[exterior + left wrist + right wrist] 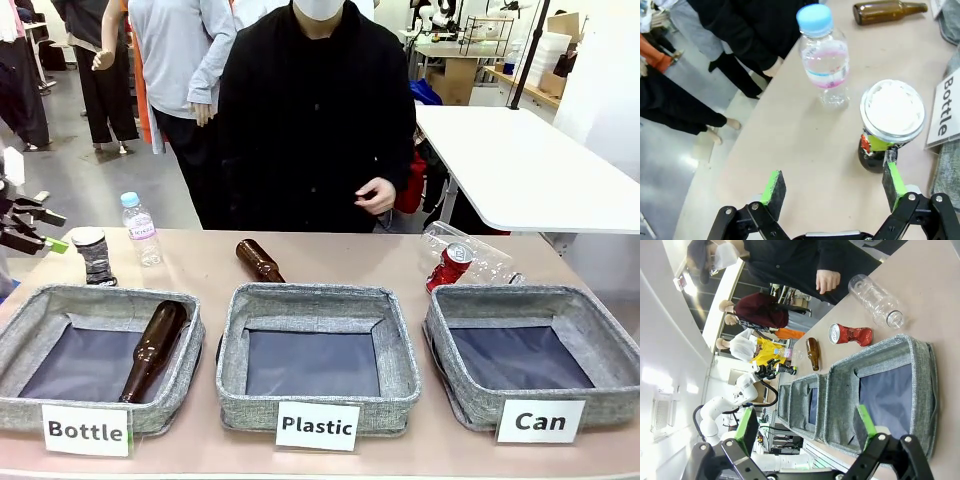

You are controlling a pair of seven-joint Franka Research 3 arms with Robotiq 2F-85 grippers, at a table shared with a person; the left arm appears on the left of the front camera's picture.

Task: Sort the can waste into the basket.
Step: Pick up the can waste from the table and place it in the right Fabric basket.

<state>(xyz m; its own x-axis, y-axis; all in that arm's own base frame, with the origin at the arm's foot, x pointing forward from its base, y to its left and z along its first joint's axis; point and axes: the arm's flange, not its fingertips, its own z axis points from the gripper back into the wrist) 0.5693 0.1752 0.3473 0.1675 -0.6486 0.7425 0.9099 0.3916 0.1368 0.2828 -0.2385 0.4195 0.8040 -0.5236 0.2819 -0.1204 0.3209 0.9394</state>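
The left tool [52, 231] hovers at the counter's [200, 265] left end with its jaws spread wide and nothing between them. In its wrist view the left tool [832, 185] has the upright grey-black can [890, 120] just beyond one green-padded finger [894, 181]; whether they touch I cannot tell. That grey-black can [95, 255] stands near a blue-capped water bottle [140, 228], behind the basket labelled "Bottle" [30, 320], which holds a brown glass bottle [152, 350]. The red crushed can [450, 265] lies on the counter just behind the far wall of the Can basket [600, 350], beside a clear plastic bottle [480, 252]. The right tool [805, 422] hangs off to the right of the Can basket [920, 390], fully spread and holding nothing.
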